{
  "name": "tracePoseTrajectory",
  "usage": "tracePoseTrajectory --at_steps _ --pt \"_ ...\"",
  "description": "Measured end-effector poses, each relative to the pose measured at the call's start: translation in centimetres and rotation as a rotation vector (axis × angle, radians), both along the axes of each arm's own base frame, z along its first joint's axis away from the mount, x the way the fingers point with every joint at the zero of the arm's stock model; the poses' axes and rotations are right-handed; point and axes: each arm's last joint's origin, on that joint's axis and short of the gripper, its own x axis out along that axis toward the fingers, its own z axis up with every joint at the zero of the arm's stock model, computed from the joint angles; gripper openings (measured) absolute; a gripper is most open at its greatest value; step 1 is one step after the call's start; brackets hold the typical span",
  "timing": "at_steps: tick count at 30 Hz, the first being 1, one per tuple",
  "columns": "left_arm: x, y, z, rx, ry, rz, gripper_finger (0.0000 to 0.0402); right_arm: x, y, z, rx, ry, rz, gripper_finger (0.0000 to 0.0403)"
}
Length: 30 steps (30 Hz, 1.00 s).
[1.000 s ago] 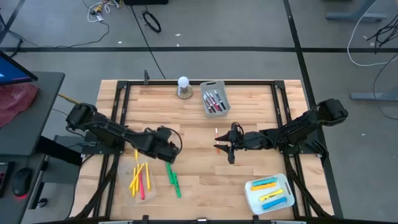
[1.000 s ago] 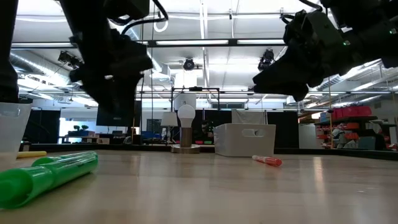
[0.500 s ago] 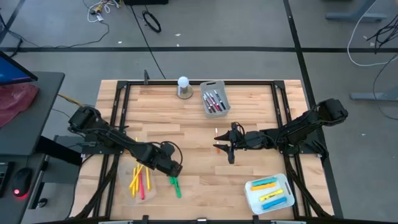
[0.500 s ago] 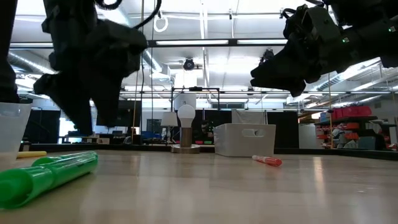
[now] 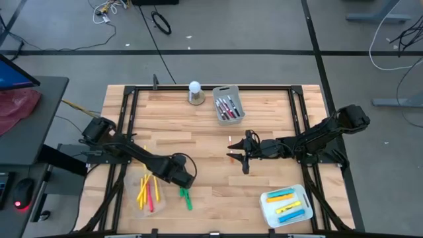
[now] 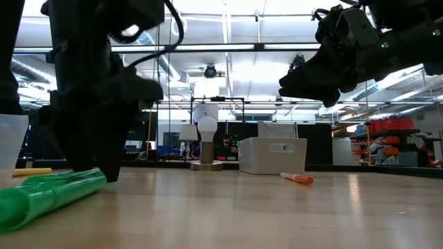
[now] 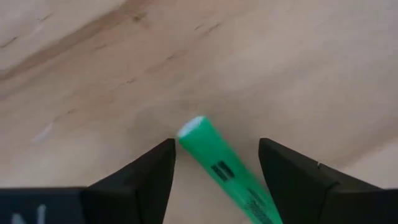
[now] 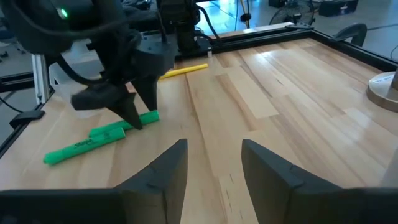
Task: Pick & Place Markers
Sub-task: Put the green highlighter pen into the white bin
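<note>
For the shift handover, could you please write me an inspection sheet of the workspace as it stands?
Surface: wooden table, flat.
Job's things: green markers under left gripper; yellow and red ones beside; red markers in grey bin; tray holds yellow and blue ones.
Clutter: white light bulb on base.
Grippers: left gripper open, straddling a green marker; right gripper open, empty, mid-table.
Cables: loose on floor.
Surroundings: nothing seen moving.

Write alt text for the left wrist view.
A green marker lies on the wooden table between the left gripper's two open dark fingers, its white end pointing away from the camera. Nothing else shows.
</note>
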Motion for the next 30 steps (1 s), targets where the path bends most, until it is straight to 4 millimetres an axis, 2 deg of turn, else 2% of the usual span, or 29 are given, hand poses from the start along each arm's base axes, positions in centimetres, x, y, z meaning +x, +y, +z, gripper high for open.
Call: tracePoseTrajectory --at_steps 12,19,25,30 --pt "0.4 0.7 -1.0 0.080 0.019 0.020 0.0137 0.0 0.0 0.0 0.000 -0.003 0.000 0.0155" --pt "0.7 1.2 -1.1 0.236 -0.056 0.023 0.0079 0.0 0.0 0.0 -0.024 0.000 0.007 0.0155" --pt "2.1 2.7 -0.7 0.406 -0.164 -0.009 0.0074 0.0 0.0 -0.1 -0.039 0.014 0.010 0.0155" --pt "5.5 4.8 0.7 0.461 -0.351 -0.155 0.0079 -0.3 0.0 -0.8 -0.034 0.086 0.031 0.0155"
